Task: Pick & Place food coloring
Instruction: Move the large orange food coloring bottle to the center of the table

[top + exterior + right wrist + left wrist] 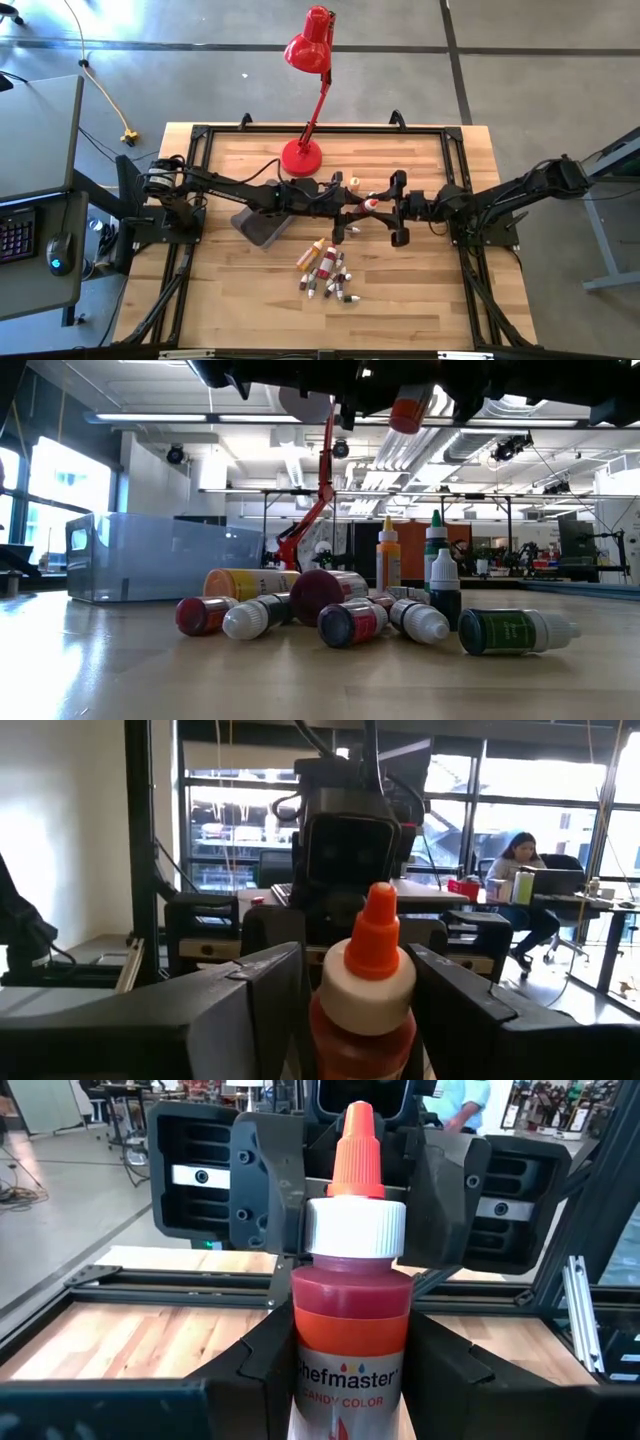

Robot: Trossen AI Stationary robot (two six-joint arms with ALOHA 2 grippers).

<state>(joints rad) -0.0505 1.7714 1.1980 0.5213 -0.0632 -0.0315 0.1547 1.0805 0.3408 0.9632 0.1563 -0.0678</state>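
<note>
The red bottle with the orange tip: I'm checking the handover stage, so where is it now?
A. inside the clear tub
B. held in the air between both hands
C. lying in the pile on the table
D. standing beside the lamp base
B: the red bottle is raised above the table, with the left hand and the right hand both around it.

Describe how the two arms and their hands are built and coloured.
Both arms are dark, near-black, jointed links with black cables running along them. The left arm reaches in from a black frame on the table's left, the right arm from the right. Each hand, left hand and right hand, has two blocky black fingers with flat inner faces. The right hand's body shows ribbed slots, screws and pale strips.
</note>
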